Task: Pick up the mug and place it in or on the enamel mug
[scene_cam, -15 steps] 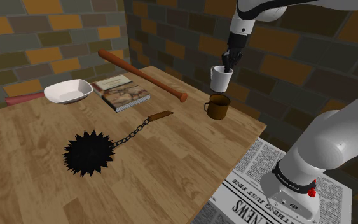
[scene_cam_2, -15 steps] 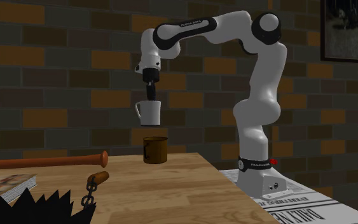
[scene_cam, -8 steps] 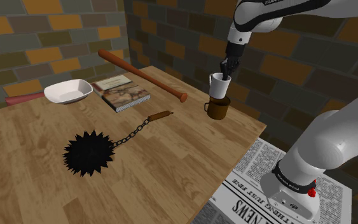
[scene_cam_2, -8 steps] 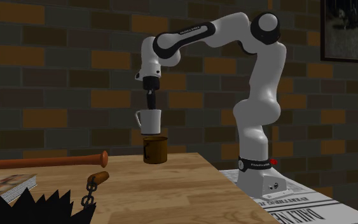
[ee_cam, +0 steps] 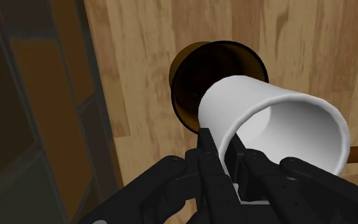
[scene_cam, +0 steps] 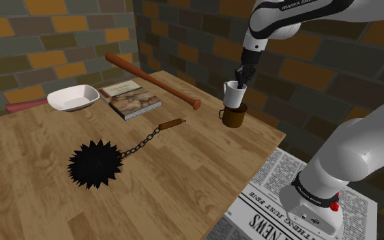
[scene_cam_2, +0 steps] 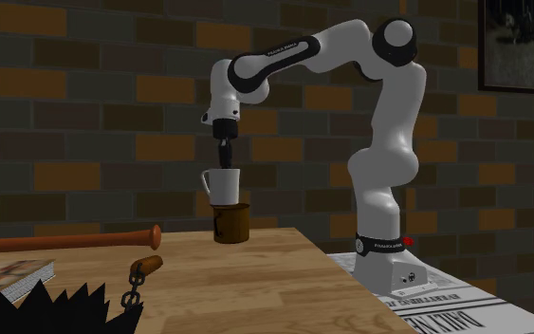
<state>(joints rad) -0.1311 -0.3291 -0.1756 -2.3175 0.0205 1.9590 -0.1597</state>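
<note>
A white mug (scene_cam: 233,95) (scene_cam_2: 222,184) (ee_cam: 274,124) hangs upright with its base at the mouth of a brown enamel mug (scene_cam: 235,116) (scene_cam_2: 230,223) (ee_cam: 196,83), which stands near the wooden table's far corner. My black gripper (scene_cam: 241,76) (scene_cam_2: 223,158) (ee_cam: 225,167) comes down from above and is shut on the white mug's rim, one finger inside and one outside. In the wrist view the white mug covers part of the brown mug's dark opening. I cannot tell whether the two mugs touch.
On the wooden table (scene_cam: 40,170) lie a spiked black ball on a chain (scene_cam: 96,163), a book (scene_cam: 132,98), a white bowl (scene_cam: 74,97) and a wooden bat (scene_cam: 149,78). Brick walls stand close behind. A newspaper (scene_cam: 265,198) lies under the stand.
The arm has lowered the white mug from well above the brown mug down to its mouth, shifting slightly toward it. The grip has stayed shut.
</note>
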